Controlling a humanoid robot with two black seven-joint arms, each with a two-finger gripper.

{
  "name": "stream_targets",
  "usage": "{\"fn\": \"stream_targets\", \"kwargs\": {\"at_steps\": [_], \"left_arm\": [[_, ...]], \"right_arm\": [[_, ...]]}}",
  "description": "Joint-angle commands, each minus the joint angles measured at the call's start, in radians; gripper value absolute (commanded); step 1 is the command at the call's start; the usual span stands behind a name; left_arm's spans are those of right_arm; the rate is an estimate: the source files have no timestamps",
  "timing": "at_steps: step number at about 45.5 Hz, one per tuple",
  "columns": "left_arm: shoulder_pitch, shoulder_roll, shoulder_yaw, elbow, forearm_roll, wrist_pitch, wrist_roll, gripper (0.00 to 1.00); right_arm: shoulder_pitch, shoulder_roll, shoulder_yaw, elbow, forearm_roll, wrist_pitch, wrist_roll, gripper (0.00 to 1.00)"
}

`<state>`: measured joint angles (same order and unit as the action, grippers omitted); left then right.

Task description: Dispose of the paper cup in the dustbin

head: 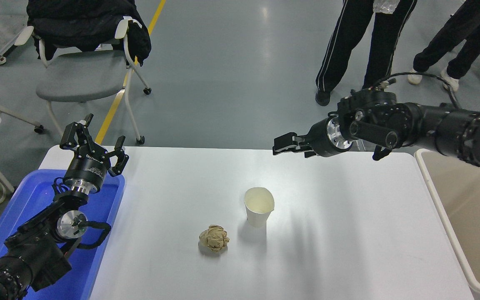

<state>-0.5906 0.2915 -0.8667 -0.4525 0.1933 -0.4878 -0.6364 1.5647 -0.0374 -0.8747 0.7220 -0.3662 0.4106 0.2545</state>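
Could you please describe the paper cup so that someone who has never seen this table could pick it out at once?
On the white table, look near the middle, between the blue tray at the left and the beige dustbin at the right. The paper cup stands upright there, white and tapered, unlike the crumpled brown paper ball beside it.

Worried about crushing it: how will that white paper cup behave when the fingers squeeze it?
The paper cup probably dents easily: its rim already looks oval. It looks empty and light, so a sideways nudge may tip or slide it on the smooth table.
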Motion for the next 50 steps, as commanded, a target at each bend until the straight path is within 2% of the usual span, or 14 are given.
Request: {"fn": "stream_targets", "kwargs": {"at_steps": [1, 21, 50], "left_arm": [[0.000, 0.000, 0.000, 0.000, 0.000, 0.000, 0.000, 1.00], [0.000, 0.000, 0.000, 0.000, 0.000, 0.000, 0.000, 1.00], [0.000, 0.000, 0.000, 0.000, 0.000, 0.000, 0.000, 1.00]], "right_arm": [[-0.069, 0.037, -0.003, -0.032, -0.025, 0.000, -0.003, 0.99], [-0.201, 0.037, -0.001, -0.058, -0.028, -0.105, -0.003, 0.99], [-0.293, 0.037, 0.013, -0.108, -0.031, -0.139, 0.000, 0.96]]}}
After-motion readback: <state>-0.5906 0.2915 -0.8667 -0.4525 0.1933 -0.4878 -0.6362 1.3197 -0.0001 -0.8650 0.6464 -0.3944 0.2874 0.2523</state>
